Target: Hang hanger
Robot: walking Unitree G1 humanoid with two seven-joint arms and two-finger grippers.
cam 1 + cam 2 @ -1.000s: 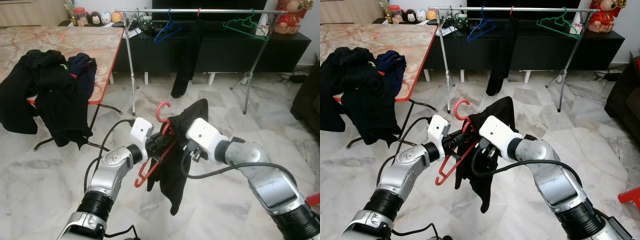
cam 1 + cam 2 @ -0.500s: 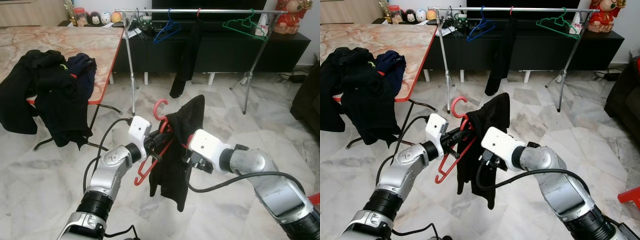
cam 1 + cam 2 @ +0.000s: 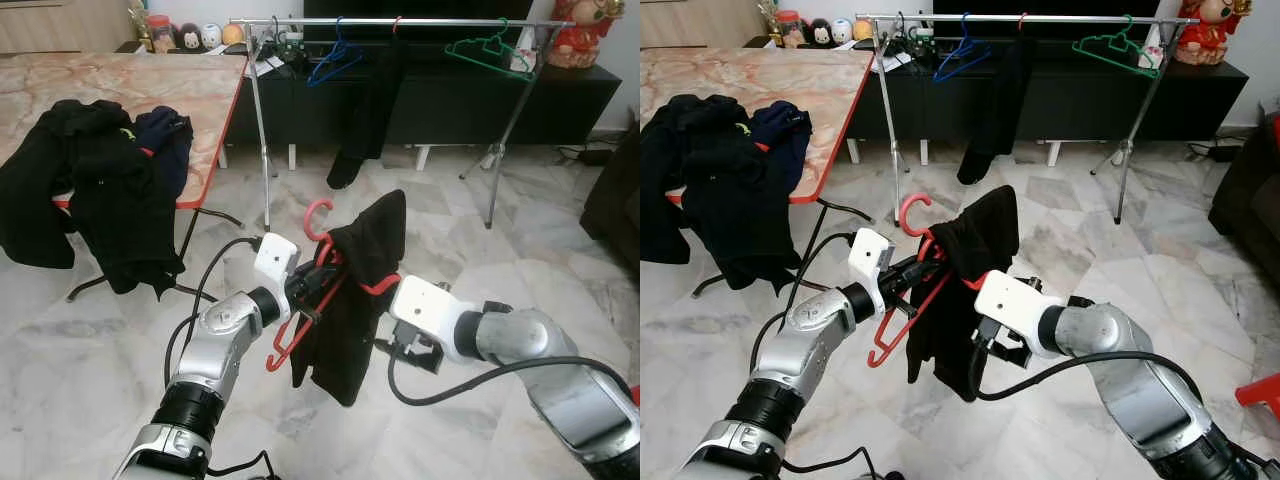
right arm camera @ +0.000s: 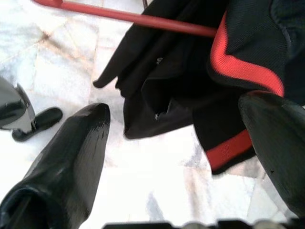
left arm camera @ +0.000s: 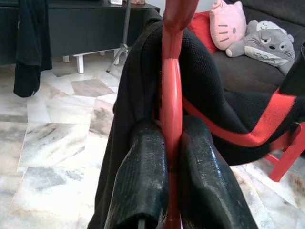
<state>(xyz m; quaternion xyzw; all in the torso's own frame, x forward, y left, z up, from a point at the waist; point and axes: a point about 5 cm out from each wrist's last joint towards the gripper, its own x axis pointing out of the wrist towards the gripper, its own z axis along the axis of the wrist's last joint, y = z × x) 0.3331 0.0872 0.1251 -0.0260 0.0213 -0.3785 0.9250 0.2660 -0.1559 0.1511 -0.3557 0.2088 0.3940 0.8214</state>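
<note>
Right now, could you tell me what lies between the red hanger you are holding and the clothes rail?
Bare marble floor separates the red hanger from the clothes rail, seen in the left eye view.

Left gripper (image 3: 912, 274) clamped on a red hanger (image 3: 902, 318) draped with a black garment (image 3: 962, 290) trimmed in red, right gripper (image 3: 992, 346) just beside the cloth's lower part. Behind, over marble floor (image 3: 1110, 265), a metal clothes rail (image 3: 1020, 18) carrying blue hanger (image 3: 960, 55), green hanger (image 3: 1116, 48) and a hung dark garment (image 3: 998, 105). To the left, dark clothes (image 3: 715, 170) heaped on a red-edged table (image 3: 800, 75).
</note>
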